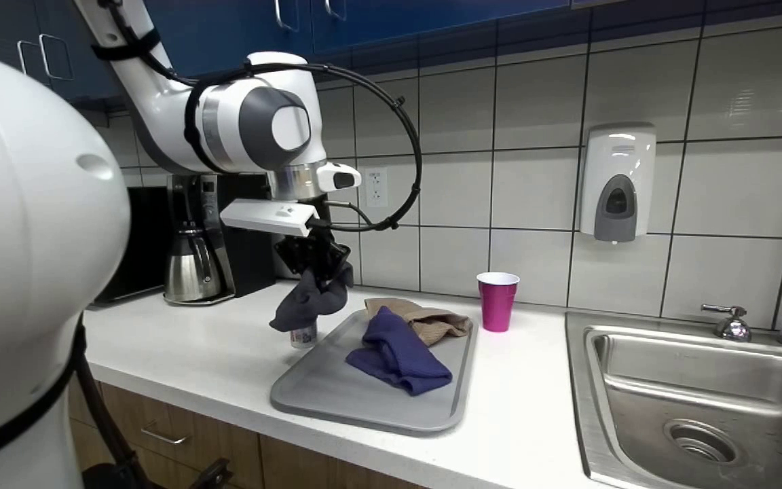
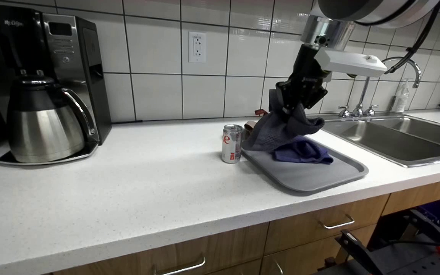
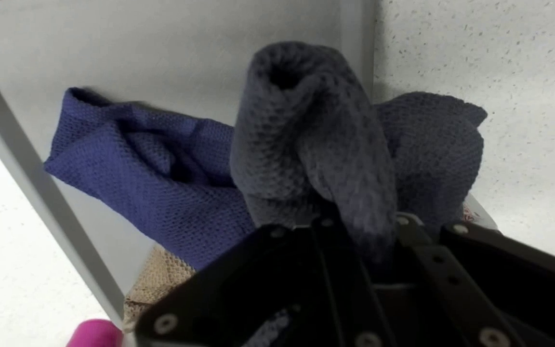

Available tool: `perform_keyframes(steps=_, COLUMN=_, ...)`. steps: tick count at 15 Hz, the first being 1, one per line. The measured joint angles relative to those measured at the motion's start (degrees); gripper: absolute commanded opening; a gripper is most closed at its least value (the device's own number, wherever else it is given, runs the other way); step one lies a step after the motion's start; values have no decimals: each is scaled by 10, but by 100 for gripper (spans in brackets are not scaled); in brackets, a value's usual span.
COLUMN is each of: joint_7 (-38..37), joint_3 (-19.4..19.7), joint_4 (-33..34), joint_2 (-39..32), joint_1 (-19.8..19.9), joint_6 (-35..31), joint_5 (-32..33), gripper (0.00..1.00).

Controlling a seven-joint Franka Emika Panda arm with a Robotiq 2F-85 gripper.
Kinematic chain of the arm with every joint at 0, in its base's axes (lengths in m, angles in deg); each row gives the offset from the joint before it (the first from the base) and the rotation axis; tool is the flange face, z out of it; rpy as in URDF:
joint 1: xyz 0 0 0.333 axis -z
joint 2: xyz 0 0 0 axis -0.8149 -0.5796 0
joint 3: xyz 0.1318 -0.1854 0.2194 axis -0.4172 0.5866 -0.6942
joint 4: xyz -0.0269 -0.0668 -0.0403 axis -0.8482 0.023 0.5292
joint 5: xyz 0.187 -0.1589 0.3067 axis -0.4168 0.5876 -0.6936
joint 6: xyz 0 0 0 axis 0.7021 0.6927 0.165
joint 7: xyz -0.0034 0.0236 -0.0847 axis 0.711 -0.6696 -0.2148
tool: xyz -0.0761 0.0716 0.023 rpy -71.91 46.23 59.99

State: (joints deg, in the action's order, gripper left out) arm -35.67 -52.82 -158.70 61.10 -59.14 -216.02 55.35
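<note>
Pincer [image 3: 366, 231] clamped on gray cloth [image 3: 284, 149]; in wrist view, can [image 3: 480, 215] mostly hidden, pink cup [image 3: 95, 334] cut off.

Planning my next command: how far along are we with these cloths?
Looks done: the purple cloth and tan cloth lie on the gray tray. In hand: the dark gray cloth, pinched in the jaws above the tray's edge near the can. Seemingly left: setting down that cloth, which isn't released yet.
</note>
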Motion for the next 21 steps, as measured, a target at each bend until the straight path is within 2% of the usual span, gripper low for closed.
perform_keyframes(steps=13, joint_7=-26, joint_3=-56, joint_4=8, joint_2=33, joint_1=-49, joint_6=0, joint_5=0, gripper=4)
perform_keyframes(steps=21, joint_7=-27, joint_3=-85, joint_4=32, joint_2=19, joint_1=-93, joint_6=0, joint_5=0, gripper=4)
